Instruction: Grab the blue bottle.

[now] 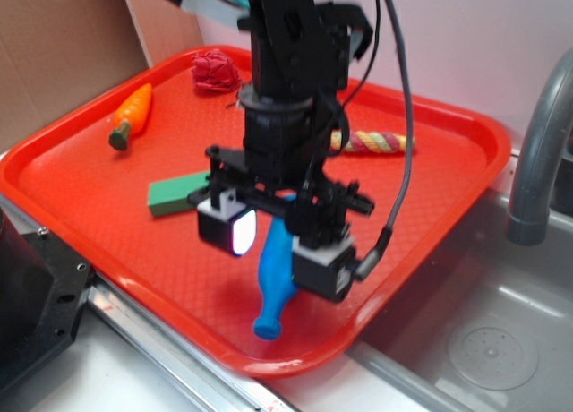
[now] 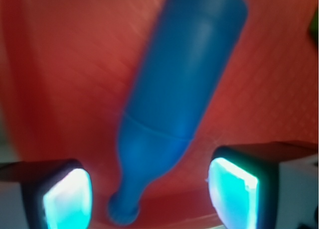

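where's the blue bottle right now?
In the exterior view the blue bottle lies on the red tray near its front edge, right of the green block. It sits under the open gripper, between the pads in the wrist view.

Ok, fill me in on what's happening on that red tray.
A WidowX arm is going for the blue bottle, which lies on its side on the red tray, neck toward the tray's near edge. The gripper hangs over it, open, with the bottle's neck end between its two lit pads; neither pad touches it, so nothing is grasped yet. A green block, a toy carrot, a red ball and a striped rope lie elsewhere on the tray, untouched.
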Available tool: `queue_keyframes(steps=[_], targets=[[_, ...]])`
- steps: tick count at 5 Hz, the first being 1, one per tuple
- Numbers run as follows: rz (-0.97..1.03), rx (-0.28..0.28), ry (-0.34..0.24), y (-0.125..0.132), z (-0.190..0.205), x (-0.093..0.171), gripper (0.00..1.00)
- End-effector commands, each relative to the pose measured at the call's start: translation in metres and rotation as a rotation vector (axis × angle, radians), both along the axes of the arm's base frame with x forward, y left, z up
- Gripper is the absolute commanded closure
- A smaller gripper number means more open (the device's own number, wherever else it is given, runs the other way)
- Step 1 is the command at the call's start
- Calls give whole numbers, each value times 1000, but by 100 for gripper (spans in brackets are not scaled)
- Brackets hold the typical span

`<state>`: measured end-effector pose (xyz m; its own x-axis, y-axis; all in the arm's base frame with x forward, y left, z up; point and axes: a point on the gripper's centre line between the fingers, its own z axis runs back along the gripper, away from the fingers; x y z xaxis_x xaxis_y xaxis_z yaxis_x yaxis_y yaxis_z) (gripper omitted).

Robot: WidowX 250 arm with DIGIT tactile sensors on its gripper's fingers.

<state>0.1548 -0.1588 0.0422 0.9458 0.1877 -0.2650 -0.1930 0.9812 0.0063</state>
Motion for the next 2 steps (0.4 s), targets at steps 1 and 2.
queue_keyframes(steps=[1,2], targets=[[-46,60,56,14,-39,-24,0],[-65,27,55,14,-36,-22,100]])
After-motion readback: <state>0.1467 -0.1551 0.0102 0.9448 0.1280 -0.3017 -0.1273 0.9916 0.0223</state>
